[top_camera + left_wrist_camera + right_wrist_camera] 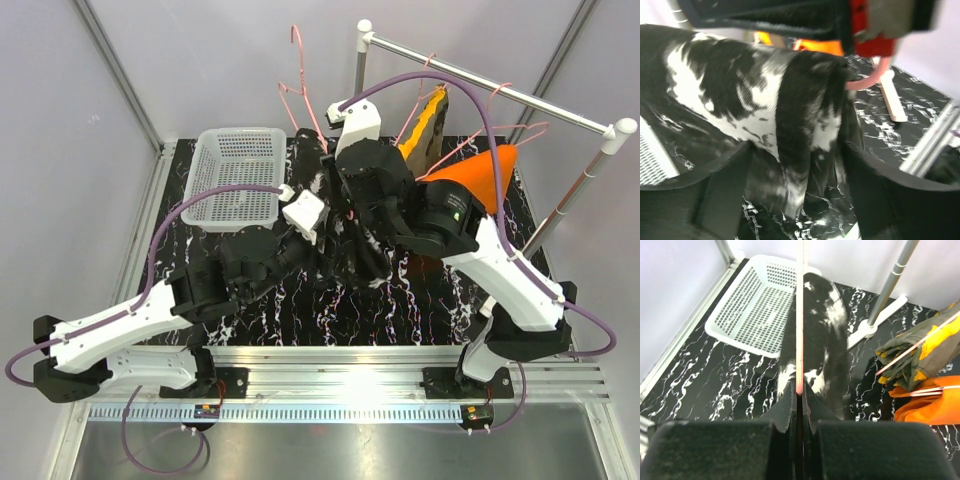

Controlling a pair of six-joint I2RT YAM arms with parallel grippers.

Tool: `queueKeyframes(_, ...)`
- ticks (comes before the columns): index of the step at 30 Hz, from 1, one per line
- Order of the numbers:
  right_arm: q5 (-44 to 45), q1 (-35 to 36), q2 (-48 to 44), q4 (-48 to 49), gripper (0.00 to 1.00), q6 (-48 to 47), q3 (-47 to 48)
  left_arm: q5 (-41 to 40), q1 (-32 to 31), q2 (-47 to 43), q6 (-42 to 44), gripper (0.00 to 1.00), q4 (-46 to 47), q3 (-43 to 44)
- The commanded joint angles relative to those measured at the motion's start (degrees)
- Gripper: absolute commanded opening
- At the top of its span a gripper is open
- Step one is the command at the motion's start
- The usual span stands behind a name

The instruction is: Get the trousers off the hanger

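Black speckled trousers (817,335) draped over pink hanger (799,315) just right of basket (740,342); not off yet. Right gripper (799,410) clenched on hanger; left gripper (795,170) spread around cloth, not pinching. Orange pair (930,405), camouflage pair (920,355) farther right of basket, hanging, untouched.

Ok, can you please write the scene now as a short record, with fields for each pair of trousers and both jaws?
speckled trousers: draped over the pink hanger
right jaws: shut on the pink hanger
left jaws: open, either side of the speckled trousers
orange trousers: on a hanger at the rack
camouflage trousers: on a hanger beside them
basket: white, far left
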Motion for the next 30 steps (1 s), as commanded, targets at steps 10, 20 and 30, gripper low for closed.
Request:
queueKeyframes(10, 5.7, 1.9, 0.5, 11.8, 0.00, 1.2, 3.9, -9.5, 0.0, -3.5, 1.2, 0.52, 5.0, -1.6)
queueKeyframes(20, 4.9, 2.5, 0.2, 11.1, 0.00, 2.5, 1.4, -16.3, 0.0, -3.3, 0.9, 0.01, 7.8, -1.6)
queueKeyframes(30, 6.6, 2.1, -5.0, 19.5, 0.00, 3.4, -17.6, -26.4, 0.0, -10.2, 1.2, 0.00, 19.4, -5.2)
